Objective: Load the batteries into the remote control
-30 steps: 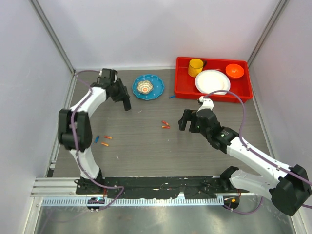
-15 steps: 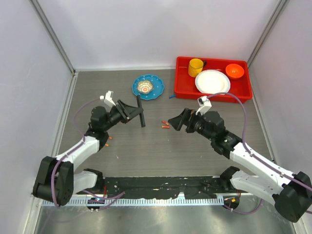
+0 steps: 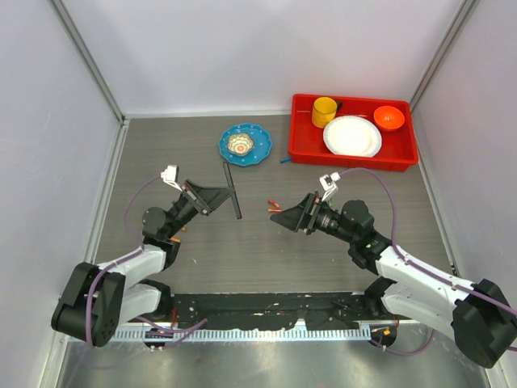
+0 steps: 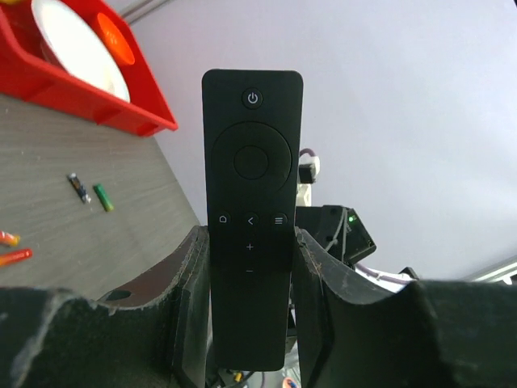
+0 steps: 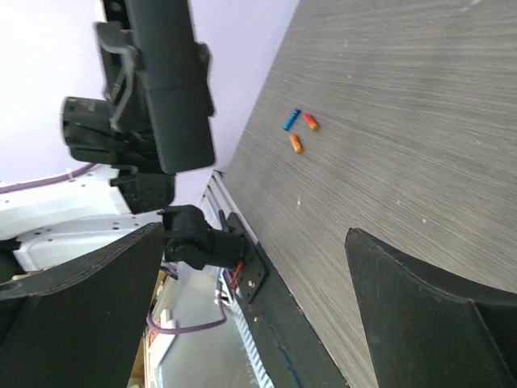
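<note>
Both arms have come higher and closer together since a second ago. The left end effector (image 3: 218, 196), clamped on the remote control (image 4: 252, 202), now holds it off the grey surface (image 3: 242, 259). The right end effector (image 3: 284, 215) stands wide apart well above two batteries (image 3: 275, 207). At the back, near the white wall, lie a red tray (image 3: 305, 144) and a blue plate (image 3: 261, 149).

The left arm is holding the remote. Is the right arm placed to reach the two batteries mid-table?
Probably yes: the right gripper is open, empty and well above those batteries, with nothing between.
</note>
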Available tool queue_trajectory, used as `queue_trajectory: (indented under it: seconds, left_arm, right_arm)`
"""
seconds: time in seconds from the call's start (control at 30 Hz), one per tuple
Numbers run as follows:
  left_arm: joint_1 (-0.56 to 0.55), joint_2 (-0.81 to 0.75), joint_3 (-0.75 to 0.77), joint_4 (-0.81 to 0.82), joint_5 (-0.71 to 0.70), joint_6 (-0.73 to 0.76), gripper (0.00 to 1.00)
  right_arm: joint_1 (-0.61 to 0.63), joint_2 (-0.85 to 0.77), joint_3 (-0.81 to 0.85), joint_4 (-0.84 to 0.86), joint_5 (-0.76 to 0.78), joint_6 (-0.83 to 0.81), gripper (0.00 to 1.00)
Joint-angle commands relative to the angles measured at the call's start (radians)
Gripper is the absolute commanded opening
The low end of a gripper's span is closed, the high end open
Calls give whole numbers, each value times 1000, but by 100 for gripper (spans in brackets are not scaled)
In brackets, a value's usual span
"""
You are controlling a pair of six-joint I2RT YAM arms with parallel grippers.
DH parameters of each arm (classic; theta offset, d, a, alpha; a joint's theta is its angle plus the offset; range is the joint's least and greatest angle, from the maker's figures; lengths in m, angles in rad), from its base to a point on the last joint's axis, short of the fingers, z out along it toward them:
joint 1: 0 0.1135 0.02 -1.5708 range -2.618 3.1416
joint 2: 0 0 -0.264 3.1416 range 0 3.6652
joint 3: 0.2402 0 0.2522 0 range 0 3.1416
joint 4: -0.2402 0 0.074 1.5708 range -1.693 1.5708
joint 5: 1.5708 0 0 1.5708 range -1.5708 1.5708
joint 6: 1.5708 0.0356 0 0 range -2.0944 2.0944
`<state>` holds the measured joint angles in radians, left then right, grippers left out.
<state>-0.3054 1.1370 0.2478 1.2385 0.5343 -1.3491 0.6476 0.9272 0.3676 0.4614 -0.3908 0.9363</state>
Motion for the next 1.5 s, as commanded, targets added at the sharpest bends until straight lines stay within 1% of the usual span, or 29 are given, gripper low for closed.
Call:
queue_trajectory:
  seconds: [0.0, 0.07, 0.1, 0.13, 0.2, 0.37, 0.53, 0.73, 0.97, 1.13, 1.47]
  left_arm:
    - [-23, -19, -5, 308, -7, -45, 0]
    - [-24, -23, -4, 306, -10, -48, 0]
    - [-29, -23, -2, 308, -10, -51, 0]
    - [-34, -22, 4, 308, -8, -51, 0]
    - [-55, -10, 13, 308, -4, -51, 0]
    - [-107, 17, 33, 308, 7, -44, 0]
    - [-133, 26, 33, 308, -5, -28, 0]
    - [-166, 43, 53, 308, -30, -22, 0]
    - [-198, 49, 38, 308, -80, -5, 0]
    - [-202, 38, 30, 308, -111, -5, 0]
    - [-219, 20, 31, 308, -129, -4, 0]
  right_arm:
    - [15, -47, 33, 120, 15, 49, 100]
    - [21, -47, 56, 59, 7, 9, 100]
    - [24, -39, 94, 37, -2, -31, 99]
    - [27, -15, 118, -16, -35, -57, 100]
    - [29, 22, 163, -36, -57, -83, 100]
    - [35, 100, 163, 112, -80, -11, 100]
    - [53, 165, 195, 173, -117, 10, 100]
    - [89, 213, 217, 224, -109, 30, 100]
    - [126, 249, 229, 255, -91, 27, 87]
    - [141, 265, 220, 267, -83, 21, 84]
    - [144, 277, 197, 289, -74, 13, 74]
